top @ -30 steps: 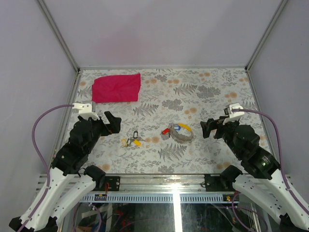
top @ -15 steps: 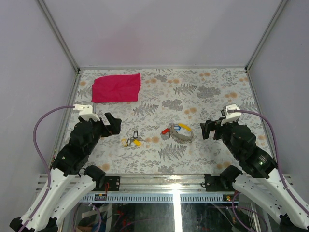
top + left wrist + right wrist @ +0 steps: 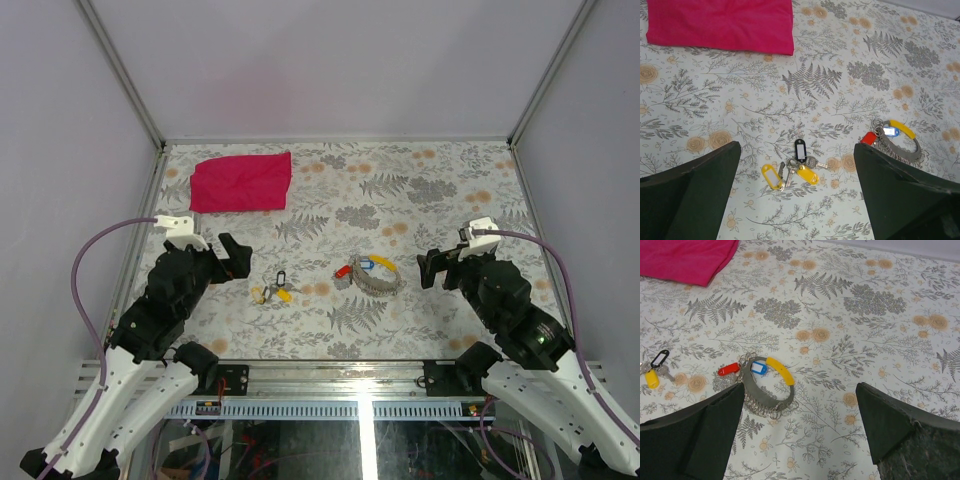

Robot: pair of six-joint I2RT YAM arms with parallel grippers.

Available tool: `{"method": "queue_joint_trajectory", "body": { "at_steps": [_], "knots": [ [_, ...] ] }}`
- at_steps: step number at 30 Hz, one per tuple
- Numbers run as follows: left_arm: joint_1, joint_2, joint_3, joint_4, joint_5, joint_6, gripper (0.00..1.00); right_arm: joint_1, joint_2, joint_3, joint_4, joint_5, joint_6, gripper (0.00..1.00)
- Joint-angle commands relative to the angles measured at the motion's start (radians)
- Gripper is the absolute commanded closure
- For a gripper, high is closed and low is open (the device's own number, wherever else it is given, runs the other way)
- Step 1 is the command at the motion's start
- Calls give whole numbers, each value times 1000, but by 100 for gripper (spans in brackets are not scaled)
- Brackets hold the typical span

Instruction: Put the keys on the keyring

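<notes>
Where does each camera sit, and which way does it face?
Top external: overhead behind the bases, facing down at the table; both arms show.
Left wrist: on the left arm, facing forward-down at the keys; open left fingers show.
Right wrist: on the right arm, facing the keyring; open right fingers show.
Shared: both wrist views show keys, keyring, red cloth.

A magenta-red cloth (image 3: 241,181) lies flat at the far left of the table (image 3: 450,180), close to the back-left corner. It looks folded over, though I can't be sure from here. The table's covering is printed with grey ferns and orange flowers. Pale walls (image 3: 330,70) close it in.
</notes>
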Motion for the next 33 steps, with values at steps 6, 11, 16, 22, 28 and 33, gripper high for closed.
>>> {"method": "queue_joint_trajectory", "body": {
  "at_steps": [6,11,16,22,28,33],
  "knots": [
    [4,-5,-10,61,8,18,0,-4,-6,-2,21,37,-12,1],
    [4,12,-4,63,15,19,0,-5,-9,-2,18,39,-11,1],
    [5,15,-3,64,14,18,0,-5,-6,-2,19,38,-12,1],
    [5,-15,-1,62,-5,23,0,-5,-23,-5,26,30,-13,1],
    [5,-22,-5,74,-2,27,0,-4,6,3,12,19,-9,1],
    [5,-20,3,61,0,37,0,-5,11,5,18,3,-13,1]
  ]
}}
